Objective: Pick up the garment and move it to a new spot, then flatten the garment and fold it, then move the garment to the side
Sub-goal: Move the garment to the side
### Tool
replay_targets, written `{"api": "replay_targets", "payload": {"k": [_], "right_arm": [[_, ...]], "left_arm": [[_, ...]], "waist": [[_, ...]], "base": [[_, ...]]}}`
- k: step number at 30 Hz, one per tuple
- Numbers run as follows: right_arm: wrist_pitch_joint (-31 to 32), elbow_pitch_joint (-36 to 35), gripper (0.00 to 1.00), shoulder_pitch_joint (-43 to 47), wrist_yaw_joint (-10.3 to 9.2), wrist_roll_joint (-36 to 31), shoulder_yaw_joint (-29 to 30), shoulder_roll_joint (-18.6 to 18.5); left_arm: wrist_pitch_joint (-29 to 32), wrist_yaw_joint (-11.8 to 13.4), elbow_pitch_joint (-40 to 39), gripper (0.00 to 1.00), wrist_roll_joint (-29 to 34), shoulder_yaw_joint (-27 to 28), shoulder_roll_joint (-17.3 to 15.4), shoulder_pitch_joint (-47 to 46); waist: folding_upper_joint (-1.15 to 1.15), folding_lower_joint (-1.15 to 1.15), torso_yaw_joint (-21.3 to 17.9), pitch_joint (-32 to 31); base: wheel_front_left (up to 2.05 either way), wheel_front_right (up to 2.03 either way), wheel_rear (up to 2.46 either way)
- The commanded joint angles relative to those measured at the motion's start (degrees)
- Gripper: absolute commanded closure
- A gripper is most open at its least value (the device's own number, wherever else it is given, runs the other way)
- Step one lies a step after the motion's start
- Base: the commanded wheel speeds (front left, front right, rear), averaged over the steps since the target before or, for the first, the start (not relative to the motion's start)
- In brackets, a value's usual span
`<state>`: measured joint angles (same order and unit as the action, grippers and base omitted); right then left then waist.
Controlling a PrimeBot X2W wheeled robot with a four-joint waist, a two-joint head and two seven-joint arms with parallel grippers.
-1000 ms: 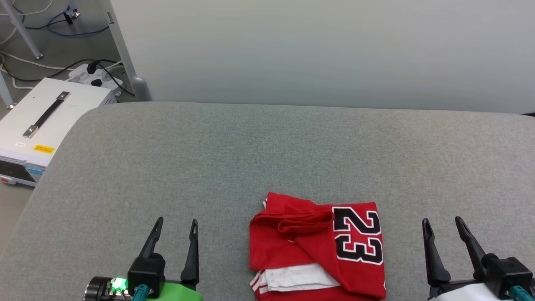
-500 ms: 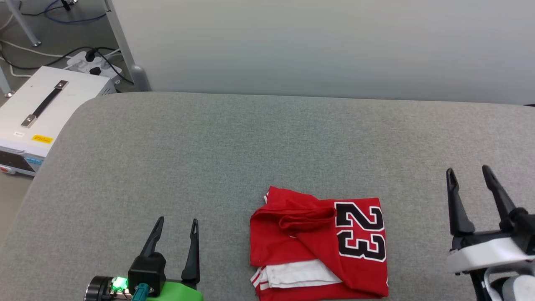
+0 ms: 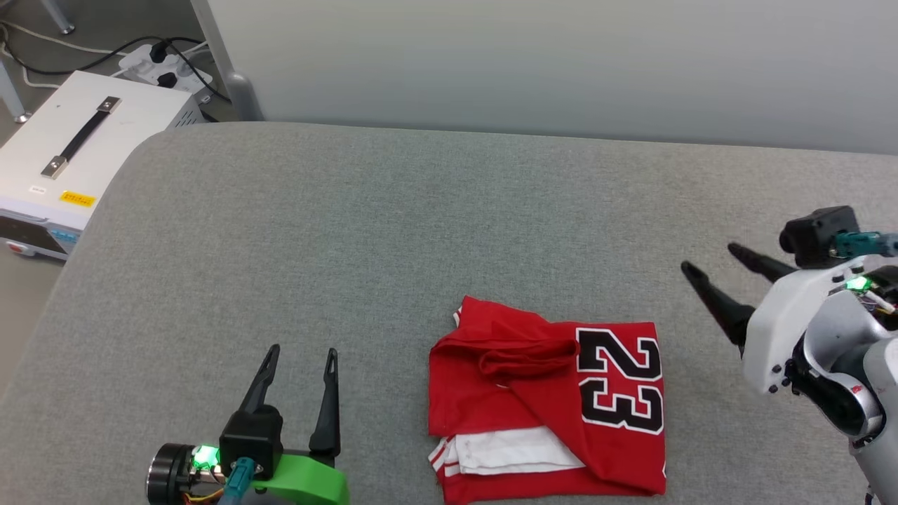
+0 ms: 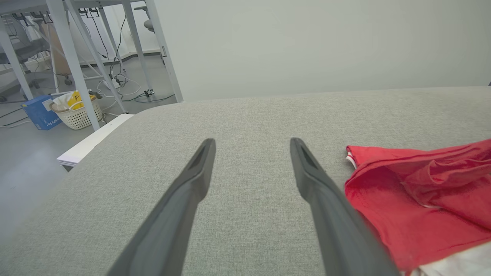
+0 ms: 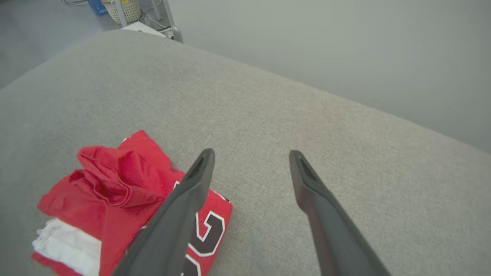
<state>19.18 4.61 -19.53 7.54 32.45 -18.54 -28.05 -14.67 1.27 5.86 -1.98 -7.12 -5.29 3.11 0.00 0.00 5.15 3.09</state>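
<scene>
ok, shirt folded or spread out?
Folded, roughly. The shirt lies as a compact block, layers stacked, white showing under a red flap, top edge bunched.

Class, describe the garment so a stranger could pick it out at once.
A wide grey padded surface spans the head view. Close to the robot, between the left hand and the right hand, lies the garment, loosely folded. It is red, with a black, white-outlined 23 and white sleeve fabric showing.

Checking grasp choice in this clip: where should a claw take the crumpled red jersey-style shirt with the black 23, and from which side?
Probably the bunched ridge of the red jersey-style shirt, from above: it stands proud of the grey fabric surface, while the outer edges lie flat.
</scene>
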Motion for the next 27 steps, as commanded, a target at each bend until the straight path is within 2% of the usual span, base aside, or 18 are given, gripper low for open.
{"api": "replay_targets", "payload": {"k": [1, 4, 8, 12, 20, 25, 26, 27], "right_arm": [[3.6, 0.8, 0.00, -1.0, -0.05, 2.7, -2.0, -1.4], [11.4, 2.3, 0.00, -1.7, -0.05, 9.0, -6.0, -3.8], [18.5, 5.4, 0.00, -1.0, -0.05, 17.6, -9.2, -4.7], [18.8, 7.1, 0.00, -0.7, -0.05, 19.5, -11.1, -4.0], [16.9, 12.8, 0.00, 0.8, -0.05, 19.1, -16.7, -1.4], [13.7, 14.6, 0.00, 0.9, -0.05, 19.2, -19.3, -1.2], [13.1, 14.7, 0.58, 0.8, -0.05, 19.4, -19.8, -1.3], [12.6, 14.6, 0.80, 0.6, -0.05, 19.7, -20.2, -1.5]], "left_arm": [[-0.3, 0.0, 0.2, 0.00, 0.4, 0.0, 0.3, -1.2], [-0.3, 0.0, 0.3, 0.00, 0.4, -0.1, 0.5, -1.7], [-0.3, 0.0, 0.3, 0.00, 0.3, -0.2, 0.8, -2.9], [-0.3, -0.1, 0.2, 0.00, 0.3, -0.3, 1.0, -3.7], [-0.3, -0.2, 0.5, 0.00, 0.3, -0.6, 1.3, -5.1], [-0.3, 0.0, 0.7, 0.00, 0.1, -0.4, 1.5, -5.5], [-0.3, 0.0, 0.7, 0.00, 0.2, -0.4, 1.5, -5.4], [-0.3, 0.1, 0.8, 0.00, 0.2, -0.4, 1.5, -5.4]], "waist": [[0.00, 0.00, 0.5, 0.5], [0.00, 0.00, 1.2, 1.1], [0.00, 0.00, 2.9, 2.8], [0.00, 0.00, 4.2, 4.3], [0.00, 0.00, 6.3, 6.3], [0.00, 0.00, 6.9, 6.6], [0.00, 0.00, 6.9, 6.5], [0.00, 0.00, 6.9, 6.4]], "base": [[0.00, 0.00, 0.00], [0.00, 0.00, 0.00], [0.00, 0.00, 0.00], [0.00, 0.00, 0.00], [0.00, 0.00, 0.00], [0.00, 0.00, 0.00], [0.00, 0.00, 0.00], [0.00, 0.00, 0.00]]}}
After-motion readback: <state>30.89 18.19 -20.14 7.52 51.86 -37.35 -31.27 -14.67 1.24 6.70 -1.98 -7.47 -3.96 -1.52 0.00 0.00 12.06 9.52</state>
